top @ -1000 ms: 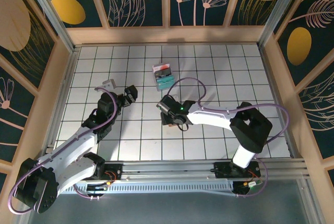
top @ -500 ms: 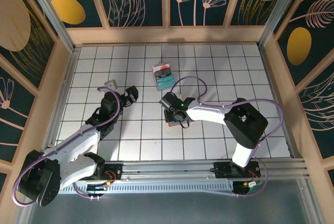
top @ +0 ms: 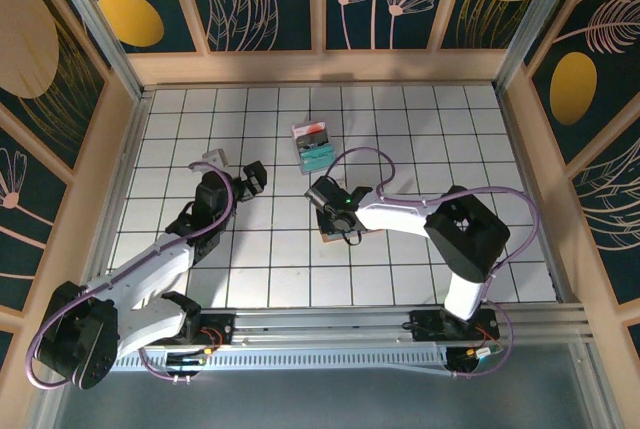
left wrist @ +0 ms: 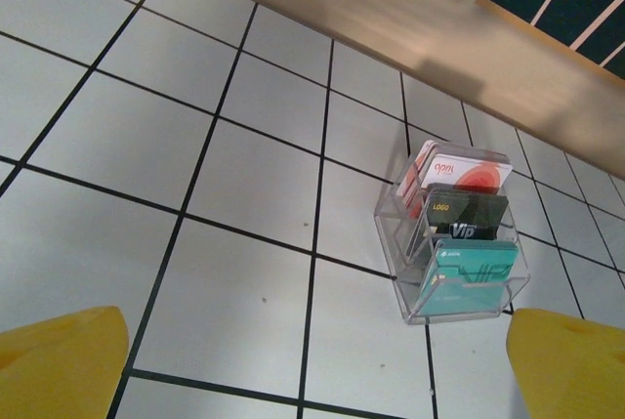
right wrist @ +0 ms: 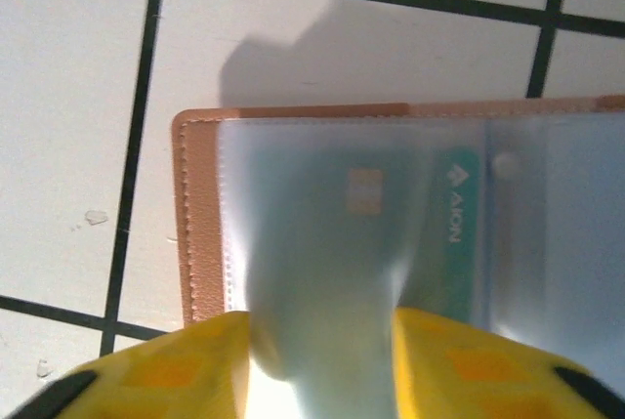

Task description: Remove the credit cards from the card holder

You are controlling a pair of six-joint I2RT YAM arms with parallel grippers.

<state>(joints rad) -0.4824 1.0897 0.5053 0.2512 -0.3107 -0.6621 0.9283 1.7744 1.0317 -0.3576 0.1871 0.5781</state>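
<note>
Hanging over the surface (top: 260, 254) in the overhead view, the right claw (top: 340, 230) covers the card holder (top: 326, 239) while the left claw (top: 252, 177) gapes; the left wrist adds a clear card rack (left wrist: 454, 233) — the right wrist, closer, reveals fingers (right wrist: 166, 370) flanking a frosted sleeve (right wrist: 322, 243), clamped or not I cannot tell, so a pull may drag the card holder, not the teal card (right wrist: 454, 214).

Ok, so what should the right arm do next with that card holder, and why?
Probably close the right jaws firmly on the clear sleeve and lift it slightly. The card holder lies open on the table, a teal card sits inside its pocket, and the sleeve rises between the jaws, though I can't tell whether they grip it.
</note>
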